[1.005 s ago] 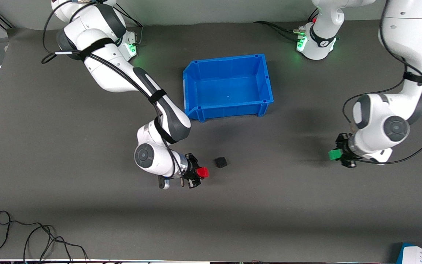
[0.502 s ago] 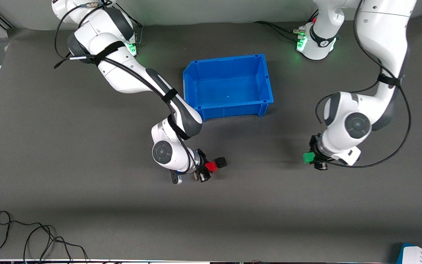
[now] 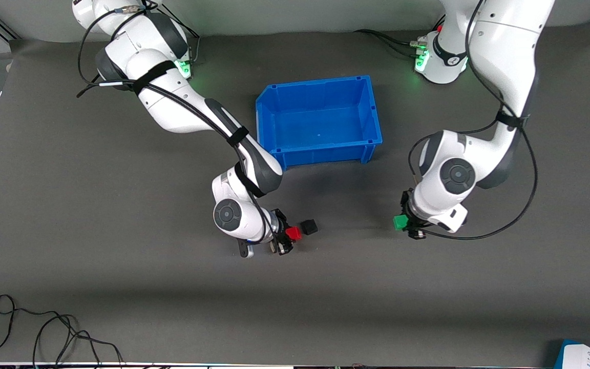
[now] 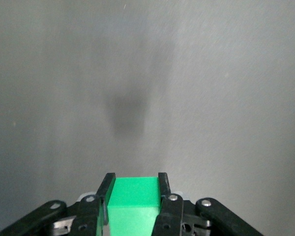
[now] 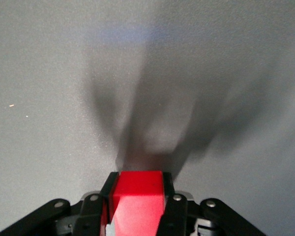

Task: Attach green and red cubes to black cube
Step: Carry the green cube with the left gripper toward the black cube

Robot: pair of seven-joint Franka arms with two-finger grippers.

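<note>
1. Front view: shows the right gripper [image 3: 289,234] low over the grey mat [image 3: 121,287], clamped on the red cube [image 3: 293,233].
2. Places that red cube at about 8 o'clock of the black cube [image 3: 309,226], just beside it; cannot tell whether touching.
3. Finds the black cube resting on the mat, free of both grippers, at roughly 6 o'clock of the blue bin [image 3: 320,148] and nearer to the front camera than the bin.
4. Shows the left gripper [image 3: 403,223] over bare mat, gripping the green cube [image 3: 400,222].
5. Puts the green cube at about 3 o'clock of the black cube, well apart from it, toward the left arm's end of the table.
6. Left wrist view: confirms the green cube [image 4: 132,201] pinched between the two black fingers [image 4: 107,184] of the left gripper [image 4: 134,183], with only grey mat and a soft shadow ahead.
7. Right wrist view: confirms the red cube [image 5: 137,196] squeezed between the fingers [image 5: 167,182] of the right gripper [image 5: 137,179], with dark shadows spread on the mat ahead.
8. Front view again: notes a loose black cable [image 3: 44,328] coiled near the 7 o'clock corner of the mat, and a white-and-blue object [image 3: 589,356] cut off at the 5 o'clock corner.
</note>
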